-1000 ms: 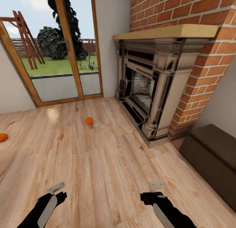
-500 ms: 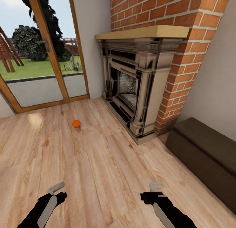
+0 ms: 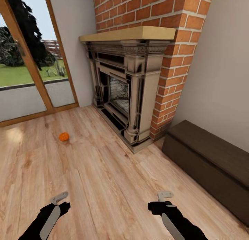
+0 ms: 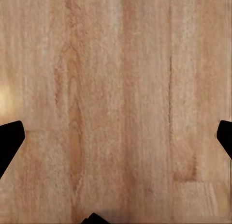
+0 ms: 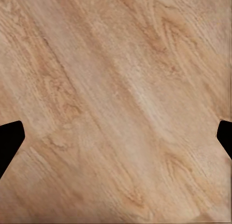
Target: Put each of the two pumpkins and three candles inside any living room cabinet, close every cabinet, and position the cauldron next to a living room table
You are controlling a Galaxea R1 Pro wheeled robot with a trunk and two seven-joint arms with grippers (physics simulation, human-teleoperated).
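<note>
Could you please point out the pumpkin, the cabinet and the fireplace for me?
pumpkin [image 3: 63, 136]: head view, middle of the orange ball on the floor.
cabinet [image 3: 211, 143]: head view, its dark flat top.
fireplace [image 3: 138, 91]: head view, its carved front pillar.

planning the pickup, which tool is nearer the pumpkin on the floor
The left tool: the pumpkin lies on its side of the floor, while the right tool sits toward the cabinet.
</note>
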